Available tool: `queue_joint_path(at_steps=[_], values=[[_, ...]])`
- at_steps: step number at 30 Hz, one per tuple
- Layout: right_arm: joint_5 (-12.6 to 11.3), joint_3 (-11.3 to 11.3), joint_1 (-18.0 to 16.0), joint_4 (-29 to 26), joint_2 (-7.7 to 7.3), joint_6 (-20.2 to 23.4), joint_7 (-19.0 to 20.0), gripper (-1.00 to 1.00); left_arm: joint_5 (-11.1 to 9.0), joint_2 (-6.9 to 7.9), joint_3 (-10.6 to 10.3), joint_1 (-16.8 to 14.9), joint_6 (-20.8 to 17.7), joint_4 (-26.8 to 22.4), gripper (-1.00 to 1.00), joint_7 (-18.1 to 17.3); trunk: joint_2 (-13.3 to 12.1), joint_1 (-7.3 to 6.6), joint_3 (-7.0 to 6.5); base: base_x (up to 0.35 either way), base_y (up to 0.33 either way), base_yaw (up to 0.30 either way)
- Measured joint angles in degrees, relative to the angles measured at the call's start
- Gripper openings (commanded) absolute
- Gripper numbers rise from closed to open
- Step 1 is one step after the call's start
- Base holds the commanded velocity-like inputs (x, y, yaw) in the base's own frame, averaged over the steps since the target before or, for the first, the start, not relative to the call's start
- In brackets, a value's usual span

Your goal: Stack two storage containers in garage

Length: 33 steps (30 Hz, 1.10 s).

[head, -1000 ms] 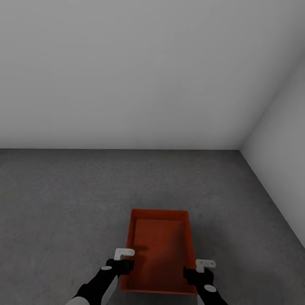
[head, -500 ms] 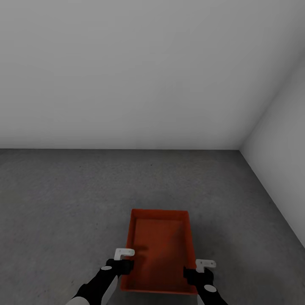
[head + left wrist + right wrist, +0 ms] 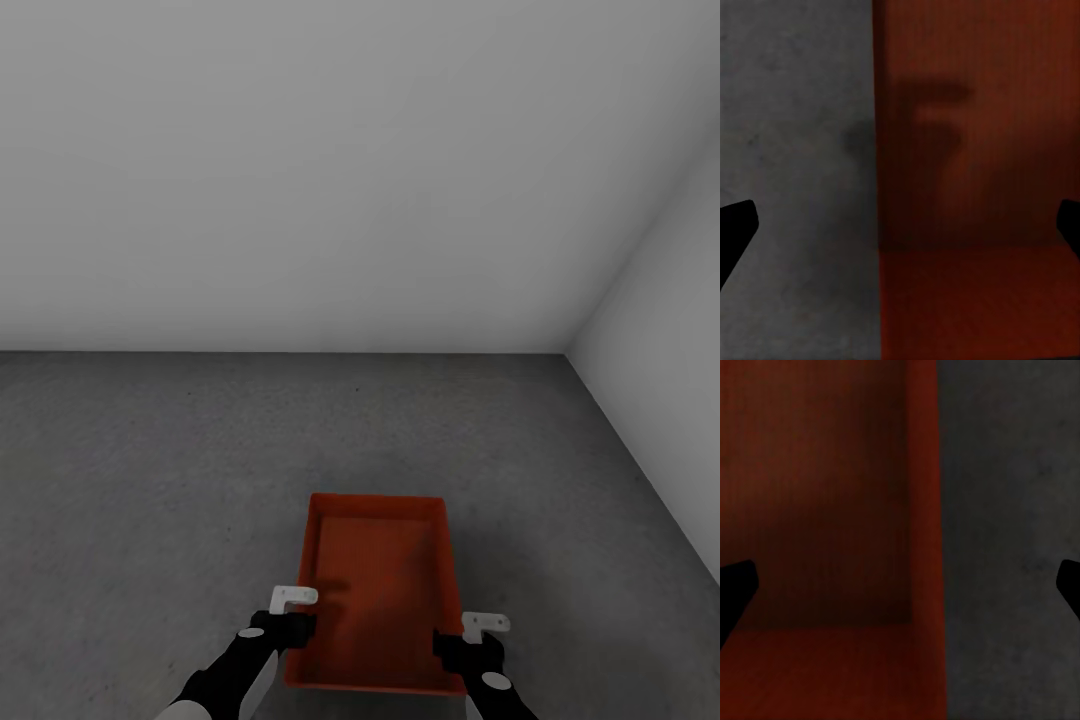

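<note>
One storage container (image 3: 375, 600) lies on the garage floor (image 3: 150, 470) near the corner, the left tool (image 3: 292, 612) and right tool (image 3: 472, 636) spread apart astride its side walls, so placement looks finished and the next move is fetching the second container.

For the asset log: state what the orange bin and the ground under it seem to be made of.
Storage container: likely moulded plastic, an even orange-red with a matte finish; the right wrist view shows fine ribbing on its bottom. Floor: looks like bare concrete, dark grey, rough and speckled, without sheen. Both are simulator renders, so this rests on looks alone.
</note>
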<state>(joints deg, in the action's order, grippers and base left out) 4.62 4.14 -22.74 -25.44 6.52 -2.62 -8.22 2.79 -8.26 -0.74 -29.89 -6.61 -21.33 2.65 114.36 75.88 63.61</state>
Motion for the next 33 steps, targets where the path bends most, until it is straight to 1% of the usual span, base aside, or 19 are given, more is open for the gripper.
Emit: queue_joint_path(at_steps=[23,33], values=[[0.0,-0.05,0.0,0.0,0.0,0.0,0.0,1.0,0.0,0.0,-0.01,0.0,0.0,0.0,1.0,-0.02,0.0,0.0,0.0,0.0,0.0,0.0],[0.0,-0.07,0.0,0.0,0.0,0.0,0.0,1.0,-0.08,0.02,-0.01,0.0,-0.25,0.0,1.0,0.04,-4.0,-2.19,-1.79,0.0,0.0,0.0]])
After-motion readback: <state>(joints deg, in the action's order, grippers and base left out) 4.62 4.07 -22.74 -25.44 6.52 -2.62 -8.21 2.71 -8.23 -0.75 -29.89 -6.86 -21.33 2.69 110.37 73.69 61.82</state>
